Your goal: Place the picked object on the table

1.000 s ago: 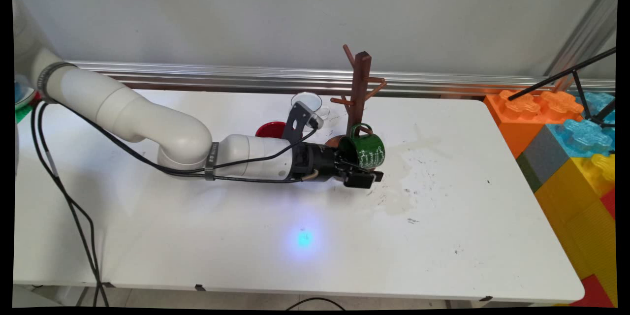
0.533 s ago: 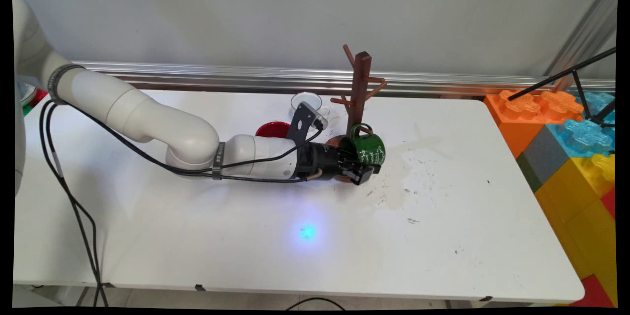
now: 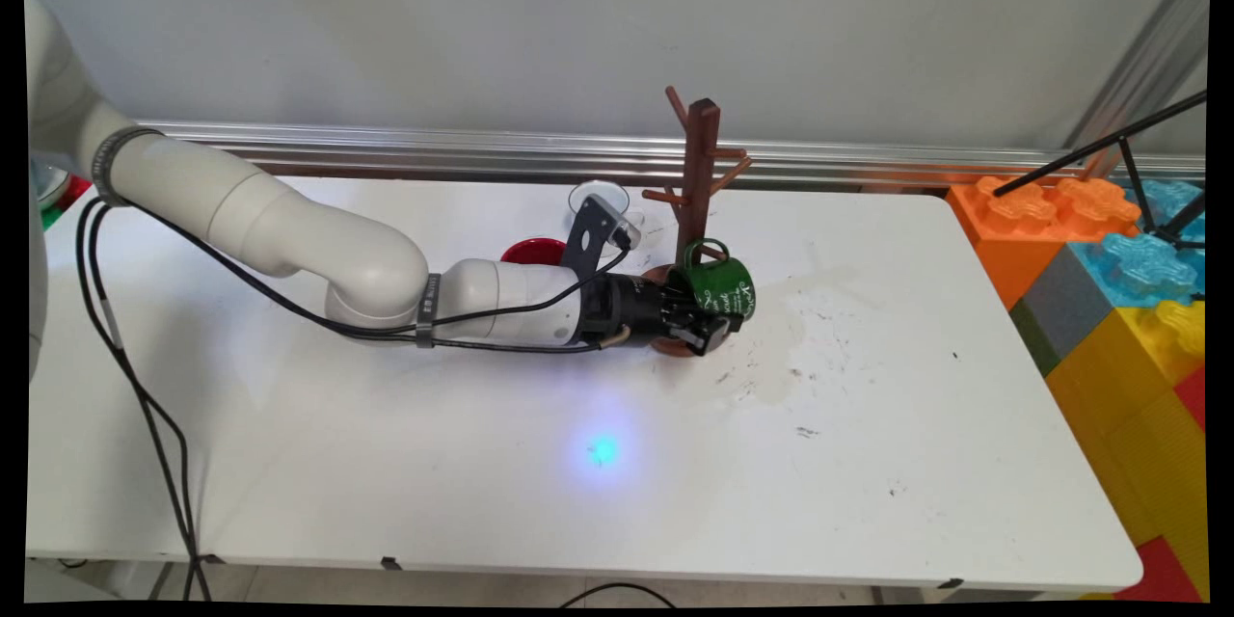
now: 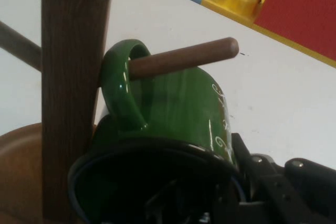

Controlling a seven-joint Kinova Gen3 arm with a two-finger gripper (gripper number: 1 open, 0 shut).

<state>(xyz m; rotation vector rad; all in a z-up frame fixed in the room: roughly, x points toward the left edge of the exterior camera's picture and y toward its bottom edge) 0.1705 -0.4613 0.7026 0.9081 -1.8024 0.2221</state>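
Observation:
A green enamel mug (image 3: 725, 287) with white lettering hangs by its handle on a low peg (image 4: 184, 59) of the brown wooden mug tree (image 3: 696, 164). The mug tilts, its mouth facing my hand. My gripper (image 3: 699, 323) reaches in low from the left and is shut on the mug's rim, one finger inside and the other against the outer wall. In the hand view the mug (image 4: 178, 103) fills the middle. The tree's post (image 4: 71, 77) stands at the left and the outer finger (image 4: 260, 174) lies beside the rim. The mug is partly hidden by the gripper.
A red bowl (image 3: 530, 253) and a white mug (image 3: 598, 198) sit behind my wrist, left of the tree. Large orange, blue and yellow building blocks (image 3: 1109, 260) stand off the table's right end. Stains mark the table (image 3: 868, 424) to the right of the tree.
The outer finger has drawn in from well clear of the mug to its wall. The hand has edged toward the tree, and the tree's top has shifted slightly left.

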